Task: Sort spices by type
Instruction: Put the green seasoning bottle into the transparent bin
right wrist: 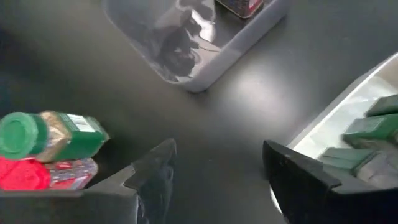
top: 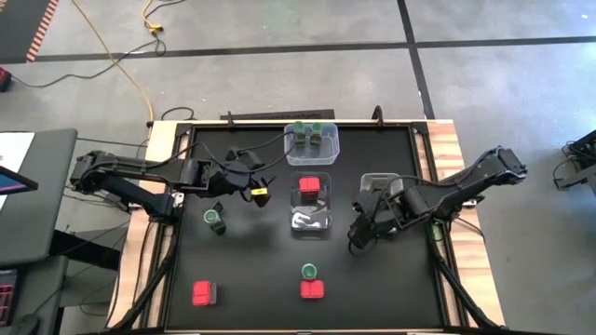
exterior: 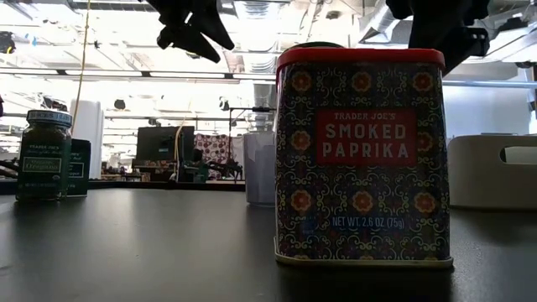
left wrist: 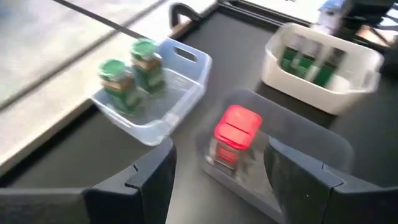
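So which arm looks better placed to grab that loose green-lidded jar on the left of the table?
The left, probably. Its gripper hangs open just beside that jar, while the right gripper sits across the table, beyond the middle tub.

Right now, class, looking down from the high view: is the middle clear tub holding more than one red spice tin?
No. The middle clear tub holds a single red spice tin at its far end; the rest of the tub shows only reflections.

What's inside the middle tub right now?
The middle tub holds one red paprika tin at its far end. The near half looks empty, though glare hides part of the floor. Both grippers are open and empty.
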Action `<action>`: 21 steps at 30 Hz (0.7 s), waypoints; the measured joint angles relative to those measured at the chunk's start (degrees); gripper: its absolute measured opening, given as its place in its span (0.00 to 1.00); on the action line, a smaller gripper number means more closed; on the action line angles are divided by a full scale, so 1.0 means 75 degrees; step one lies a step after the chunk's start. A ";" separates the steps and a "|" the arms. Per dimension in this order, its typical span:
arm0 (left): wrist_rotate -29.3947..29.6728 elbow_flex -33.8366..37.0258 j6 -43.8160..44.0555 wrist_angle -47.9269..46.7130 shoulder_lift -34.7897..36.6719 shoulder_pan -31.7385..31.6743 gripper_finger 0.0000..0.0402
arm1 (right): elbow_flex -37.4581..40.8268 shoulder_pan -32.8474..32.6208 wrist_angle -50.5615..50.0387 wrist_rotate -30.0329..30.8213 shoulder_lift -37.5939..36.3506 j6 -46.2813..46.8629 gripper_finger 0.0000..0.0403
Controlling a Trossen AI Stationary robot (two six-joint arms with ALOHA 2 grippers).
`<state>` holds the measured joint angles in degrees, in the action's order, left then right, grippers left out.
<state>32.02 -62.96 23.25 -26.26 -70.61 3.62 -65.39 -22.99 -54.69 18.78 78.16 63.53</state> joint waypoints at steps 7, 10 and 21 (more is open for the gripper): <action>-0.1208 -0.0010 -0.0019 -0.0276 0.0131 0.0038 0.58 | 0.0003 -0.0644 0.0140 0.0396 0.0217 0.0616 0.66; -0.1682 -0.0312 -0.0059 -0.1164 0.0299 0.0041 0.58 | 0.0003 -0.0883 0.0127 0.0481 0.0333 0.0724 0.66; -0.1929 -0.1644 0.2453 -0.5531 0.0431 0.0044 0.58 | 0.0003 -0.1008 0.0097 0.0586 0.0950 0.0930 0.66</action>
<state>17.55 -75.29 41.65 -67.74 -67.37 3.95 -65.36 -30.55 -53.96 23.18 85.28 70.50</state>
